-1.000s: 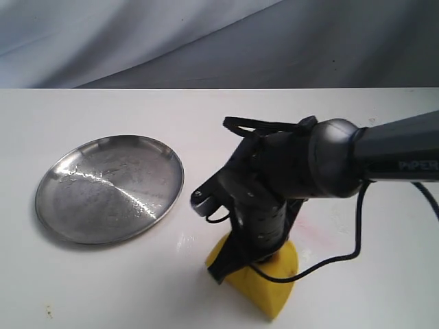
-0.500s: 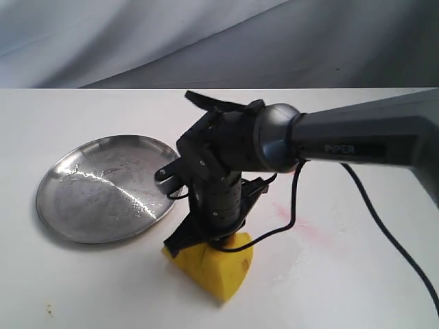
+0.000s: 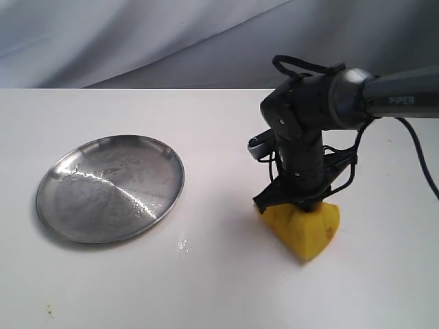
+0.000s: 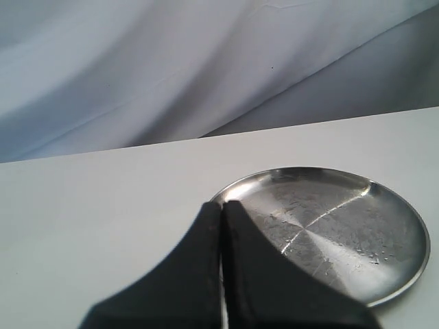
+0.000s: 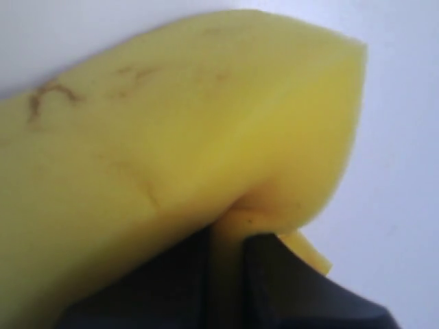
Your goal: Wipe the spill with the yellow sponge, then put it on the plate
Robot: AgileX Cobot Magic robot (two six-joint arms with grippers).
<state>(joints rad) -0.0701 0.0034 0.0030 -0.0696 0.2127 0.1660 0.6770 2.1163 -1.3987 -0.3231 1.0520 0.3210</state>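
Two grippers observed. Right gripper (image 3: 296, 203) is clamped on the yellow sponge (image 3: 306, 229), pinching its top; the sponge sits directly beneath, resting on the white table (image 3: 226, 288). The spill (image 3: 183, 244), a faint pink smear, lies under the sponge, away from the plate (image 3: 110, 192), which lies flat on the table. Left gripper (image 4: 221, 208) is pinched closed, empty, close by the plate. Grey cloth (image 3: 206, 41) drapes behind.

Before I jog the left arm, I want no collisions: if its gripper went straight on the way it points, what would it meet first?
Probably the plate: the left gripper, shut, aims at its rim. Depth is unclear, so the table might come first.
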